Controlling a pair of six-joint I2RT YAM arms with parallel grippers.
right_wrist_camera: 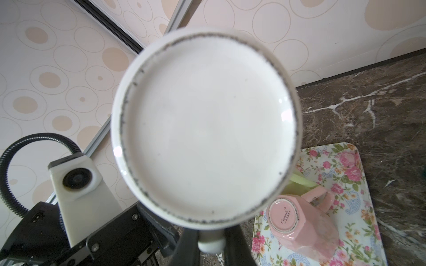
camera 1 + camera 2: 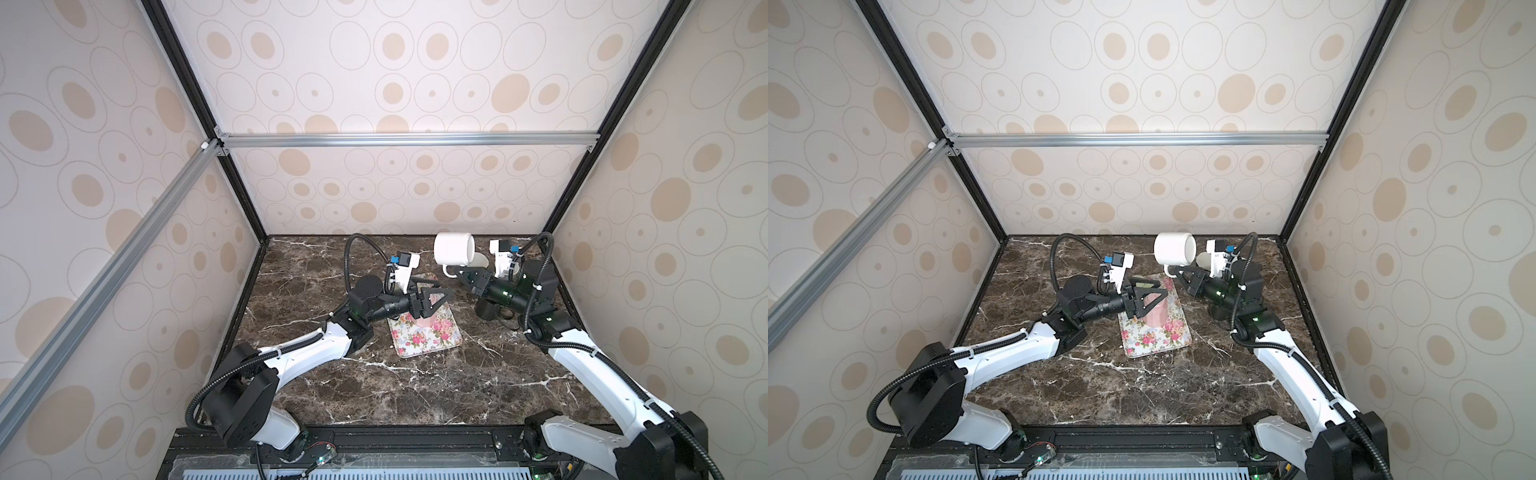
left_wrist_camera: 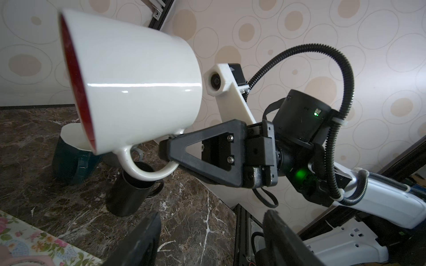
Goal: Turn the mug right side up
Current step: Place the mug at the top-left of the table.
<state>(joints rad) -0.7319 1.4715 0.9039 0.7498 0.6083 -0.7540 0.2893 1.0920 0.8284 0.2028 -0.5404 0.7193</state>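
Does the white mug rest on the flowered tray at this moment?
No, the white mug hangs in the air on its side, held by its handle in the right gripper, apart from the flowered tray.

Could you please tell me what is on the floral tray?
A pink mug rests on the floral tray, base showing. Near it a pale green object is mostly hidden by the white mug held in the right gripper, so I cannot identify it.

In a top view the left pincer (image 2: 444, 289) hides most of the pink mug (image 2: 423, 322).
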